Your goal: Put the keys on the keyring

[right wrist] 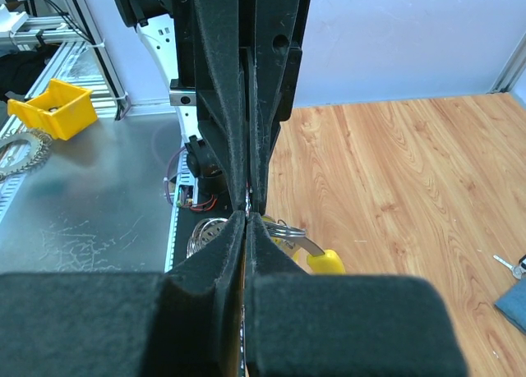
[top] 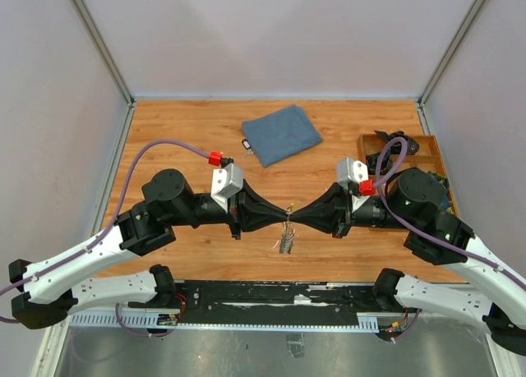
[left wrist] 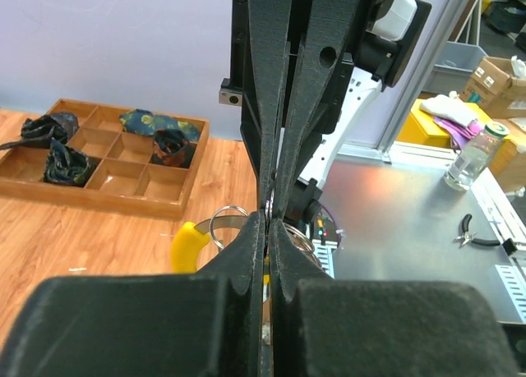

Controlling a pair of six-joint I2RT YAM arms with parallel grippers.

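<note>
Both arms were stretched toward the table (top: pixel 177 126) centre, tips met nose to nose above the wood. L gripper (top: pixel 283 213) was seen w/ its jaws pressed together, only a hairline slit left btw the pads; same for R gripper (top: pixel 297 212). Thin metal was caught in each slit, taken to be wire of the keyring (left wrist: pixel 223 222), though the exact part pinched was hidden by the pads, so this couldn't be confirmed.

The keyring was held off the table at the meeting point of the two tips. In the L wrist view its loops were seen sticking out on both sides of the closed fingers (left wrist: pixel 246 258). In the R wrist view they were seen just beside the fingers (right wrist: pixel 226 245), approx. level w/ the tips. A yellow-headed key (left wrist: pixel 187 247) was hung on it, tilted out to one side. More keys (top: pixel 286 241) were seen dangling in a small bunch below the tips in the top view; count not readable.

One loose key (top: pixel 246 145) was left lying on the wood, just beside the near-left edge of a blue cloth (top: pixel 281 134), well apart from the grippers. A wooden compartment tray (top: pixel 427 144) was set at the far-R corner, w/ dark rolled items in some sections.
</note>
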